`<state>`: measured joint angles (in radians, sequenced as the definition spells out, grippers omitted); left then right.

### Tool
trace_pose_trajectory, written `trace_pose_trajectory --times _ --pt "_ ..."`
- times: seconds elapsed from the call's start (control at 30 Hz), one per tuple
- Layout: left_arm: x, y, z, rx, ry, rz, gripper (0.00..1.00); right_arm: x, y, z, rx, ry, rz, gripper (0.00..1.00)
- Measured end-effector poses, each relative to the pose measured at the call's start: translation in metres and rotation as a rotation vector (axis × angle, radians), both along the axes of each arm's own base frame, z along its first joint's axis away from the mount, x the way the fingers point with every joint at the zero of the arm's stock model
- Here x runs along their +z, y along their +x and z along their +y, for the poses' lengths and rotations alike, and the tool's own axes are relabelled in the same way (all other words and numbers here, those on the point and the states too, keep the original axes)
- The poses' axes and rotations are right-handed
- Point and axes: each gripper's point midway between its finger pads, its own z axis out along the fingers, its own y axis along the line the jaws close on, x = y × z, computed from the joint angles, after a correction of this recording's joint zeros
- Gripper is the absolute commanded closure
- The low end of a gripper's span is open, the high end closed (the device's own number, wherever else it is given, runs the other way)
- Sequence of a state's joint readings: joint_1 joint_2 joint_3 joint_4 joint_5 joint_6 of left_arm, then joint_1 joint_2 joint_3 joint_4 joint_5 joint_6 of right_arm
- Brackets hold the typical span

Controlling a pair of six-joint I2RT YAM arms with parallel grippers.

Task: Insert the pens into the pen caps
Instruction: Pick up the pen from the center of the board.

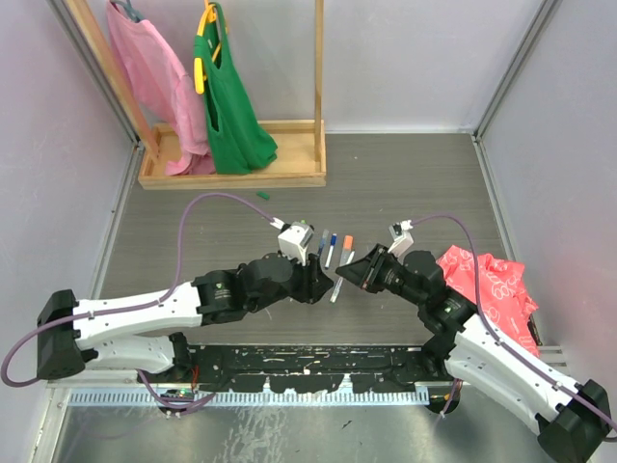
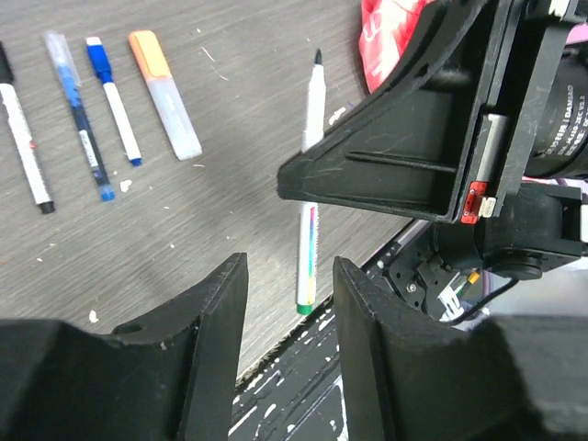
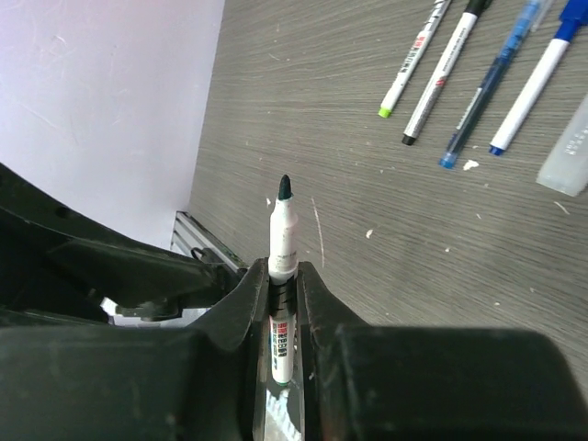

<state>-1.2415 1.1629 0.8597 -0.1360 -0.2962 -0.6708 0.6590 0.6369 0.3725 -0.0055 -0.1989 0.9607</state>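
Observation:
My right gripper [image 3: 282, 269] is shut on a white pen [image 3: 283, 241] with a dark green tip that points away from the wrist. In the left wrist view the same pen [image 2: 308, 248] hangs over the table's near edge, its green end just beyond my left gripper [image 2: 290, 265]. That gripper is open with nothing between its fingers. From above, the two grippers [image 1: 323, 277] [image 1: 347, 273] face each other with the pen [image 1: 336, 288] between them. Several more pens [image 2: 115, 101] lie in a row on the table. A small green pen cap [image 1: 261, 196] lies far back.
An orange highlighter [image 2: 165, 96] lies at the end of the row. A pink cloth [image 1: 492, 287] is at the right beside the right arm. A wooden rack [image 1: 236, 174] with a pink shirt and a green tank top stands at the back left.

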Motion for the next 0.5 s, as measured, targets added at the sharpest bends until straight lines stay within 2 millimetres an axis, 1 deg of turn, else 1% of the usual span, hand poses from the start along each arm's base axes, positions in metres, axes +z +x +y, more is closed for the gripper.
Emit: trace_pose_trajectory --times 0.13,0.27,0.37,0.5 --pt "0.008 0.004 0.011 0.037 -0.002 -0.025 0.55 -0.005 -0.001 -0.007 -0.024 -0.032 0.001 1.0" --pt "0.013 0.014 0.029 0.09 0.008 -0.039 0.55 -0.012 -0.002 -0.013 -0.038 -0.063 0.01 1.0" --pt "0.011 0.029 0.044 0.145 0.026 -0.028 0.54 -0.019 -0.004 -0.016 -0.041 -0.09 0.025 1.0" --pt "-0.001 0.056 0.071 0.248 0.078 -0.001 0.54 -0.024 -0.005 -0.018 -0.044 -0.111 0.039 1.0"
